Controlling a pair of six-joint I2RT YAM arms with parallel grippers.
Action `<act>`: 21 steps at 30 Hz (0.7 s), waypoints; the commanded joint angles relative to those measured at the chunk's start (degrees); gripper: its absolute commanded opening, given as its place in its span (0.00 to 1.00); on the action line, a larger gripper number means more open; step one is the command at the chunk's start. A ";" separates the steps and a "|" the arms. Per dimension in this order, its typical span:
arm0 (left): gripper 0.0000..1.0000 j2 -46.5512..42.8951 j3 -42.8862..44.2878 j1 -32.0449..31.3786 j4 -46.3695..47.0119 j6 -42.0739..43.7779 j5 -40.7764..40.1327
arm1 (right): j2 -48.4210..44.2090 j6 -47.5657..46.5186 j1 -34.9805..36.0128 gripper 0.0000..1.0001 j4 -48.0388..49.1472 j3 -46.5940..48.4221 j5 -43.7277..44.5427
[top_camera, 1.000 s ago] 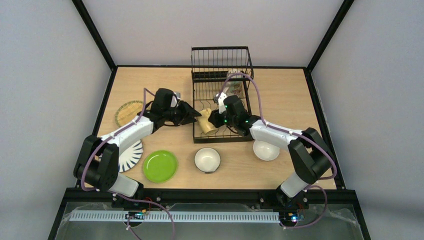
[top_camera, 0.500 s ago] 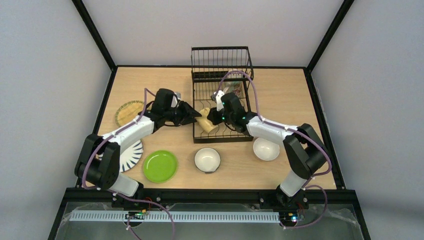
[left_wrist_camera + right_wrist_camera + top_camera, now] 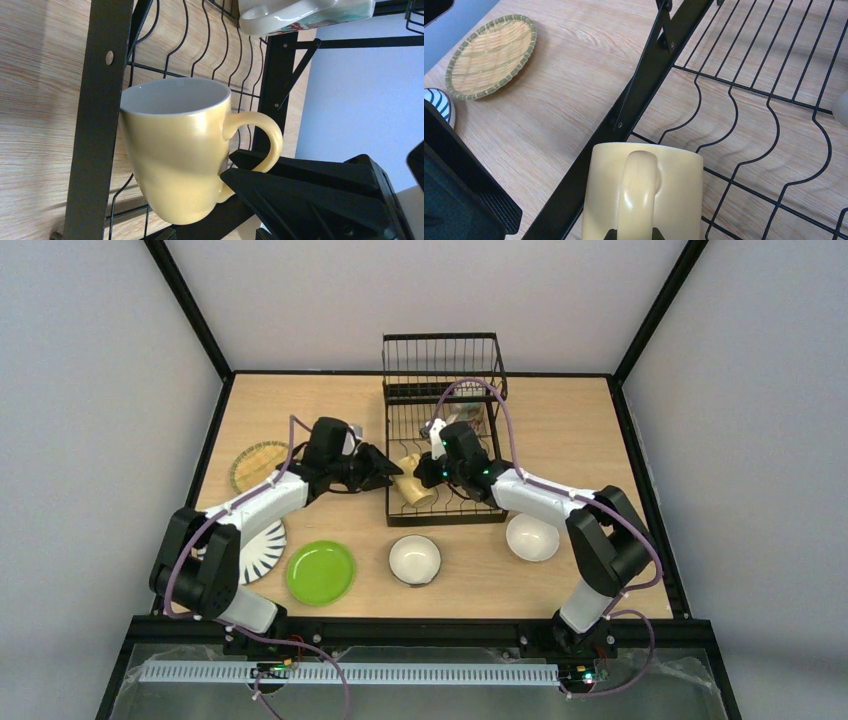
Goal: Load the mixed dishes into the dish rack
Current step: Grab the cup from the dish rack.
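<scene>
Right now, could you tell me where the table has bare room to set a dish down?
Bare room lies right of the dish rack, behind the white bowl, and behind the woven plate. Crowded: the front row and around the mug.

place: robot lab cell | proof: black frame — blank grey walls

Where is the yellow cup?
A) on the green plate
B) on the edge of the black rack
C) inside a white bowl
B: the pale yellow mug lies across the left rail of the dish rack, its handle pinched by the right gripper.
</scene>
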 commanded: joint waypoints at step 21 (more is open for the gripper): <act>0.97 15.53 26.45 2.34 -18.12 18.06 7.32 | -1.18 -15.87 0.52 0.00 -11.46 11.15 2.45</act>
